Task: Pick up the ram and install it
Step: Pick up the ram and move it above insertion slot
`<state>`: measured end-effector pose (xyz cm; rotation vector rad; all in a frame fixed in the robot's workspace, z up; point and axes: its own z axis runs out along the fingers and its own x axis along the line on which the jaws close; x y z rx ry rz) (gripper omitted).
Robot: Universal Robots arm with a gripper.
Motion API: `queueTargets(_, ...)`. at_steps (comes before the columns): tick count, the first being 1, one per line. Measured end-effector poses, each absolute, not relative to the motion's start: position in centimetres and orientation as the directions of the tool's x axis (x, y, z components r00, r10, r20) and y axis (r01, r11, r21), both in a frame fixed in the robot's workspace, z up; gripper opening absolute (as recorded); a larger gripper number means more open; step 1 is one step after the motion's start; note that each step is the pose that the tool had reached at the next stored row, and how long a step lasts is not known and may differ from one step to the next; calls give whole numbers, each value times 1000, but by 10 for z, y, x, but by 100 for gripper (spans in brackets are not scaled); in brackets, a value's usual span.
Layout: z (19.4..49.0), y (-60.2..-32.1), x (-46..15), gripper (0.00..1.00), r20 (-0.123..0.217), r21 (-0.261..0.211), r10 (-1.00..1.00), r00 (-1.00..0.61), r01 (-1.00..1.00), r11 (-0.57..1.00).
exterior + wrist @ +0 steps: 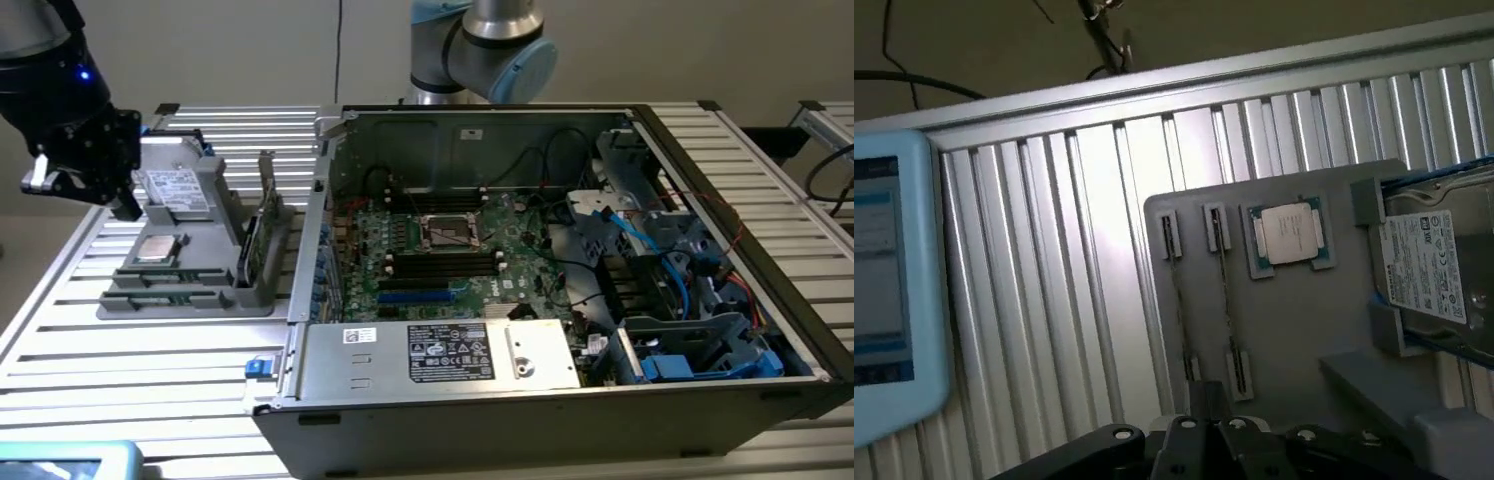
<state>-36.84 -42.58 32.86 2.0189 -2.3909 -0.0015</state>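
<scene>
Two thin ram sticks (1225, 300) stand on edge in slots of a grey holder tray (1284, 330). In the exterior view the ram (150, 297) sits at the tray's near end, on the exterior view's left. My black gripper (120, 205) hangs above the tray's far end, near the hard drive (171, 188). It is shut with nothing in it, well apart from the ram. In the wrist view the gripper (1204, 440) shows at the frame edge. The open computer case (534, 390) holds the motherboard (441, 260) with black memory slots (441, 262).
The tray also carries a silver processor chip (1290, 234), a hard drive (1429, 270) and an upright green expansion card (267, 235). A blue-framed screen (884, 300) lies on the slatted table (1074, 250). The case wall (320, 230) rises between tray and motherboard.
</scene>
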Motion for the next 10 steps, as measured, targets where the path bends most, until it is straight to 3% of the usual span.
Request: queueTargets(10, 328, -425, -369, 11, 9, 9, -999, -31, -999, 31)
